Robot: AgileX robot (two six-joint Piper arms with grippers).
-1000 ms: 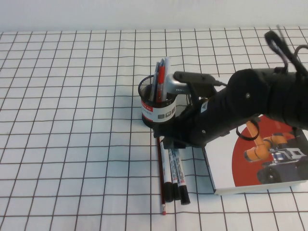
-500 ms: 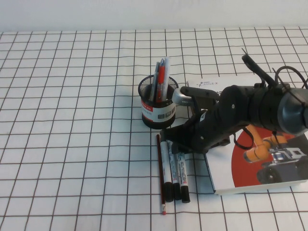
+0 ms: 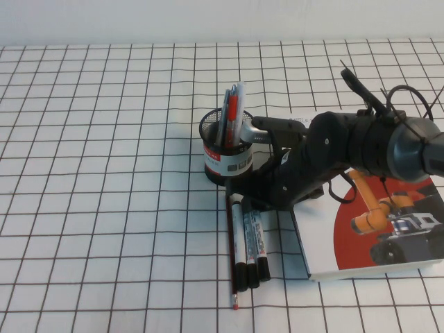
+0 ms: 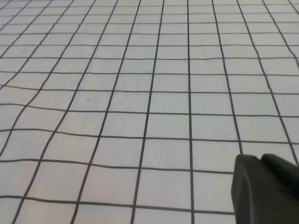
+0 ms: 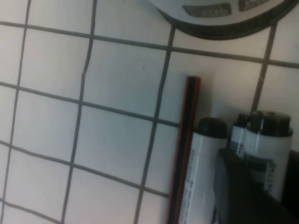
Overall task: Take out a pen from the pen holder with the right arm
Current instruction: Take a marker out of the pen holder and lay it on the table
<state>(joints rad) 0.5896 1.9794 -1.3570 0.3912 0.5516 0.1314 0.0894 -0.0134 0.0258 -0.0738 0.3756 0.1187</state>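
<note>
The black mesh pen holder (image 3: 225,149) stands upright with several pens (image 3: 232,111) in it; its base (image 5: 219,18) shows in the right wrist view. In front of it, a red pencil (image 3: 231,250) and three black-capped white markers (image 3: 251,243) lie side by side on the cloth. My right gripper (image 3: 258,201) is down low at the markers' holder-side ends. Its dark fingers (image 5: 243,196) are shut on the marker (image 5: 266,149) farthest from the pencil (image 5: 187,149). My left gripper (image 4: 266,186) hangs over bare checked cloth, fingers together, holding nothing.
A white book (image 3: 368,236) with a red circle and a robot picture lies to the right of the markers, partly under my right arm. A black-and-white checked cloth (image 3: 104,208) covers the table.
My right arm has shifted only slightly, staying near the holder. The marker in its grip has slid a little toward the holder, alongside the other two.
</note>
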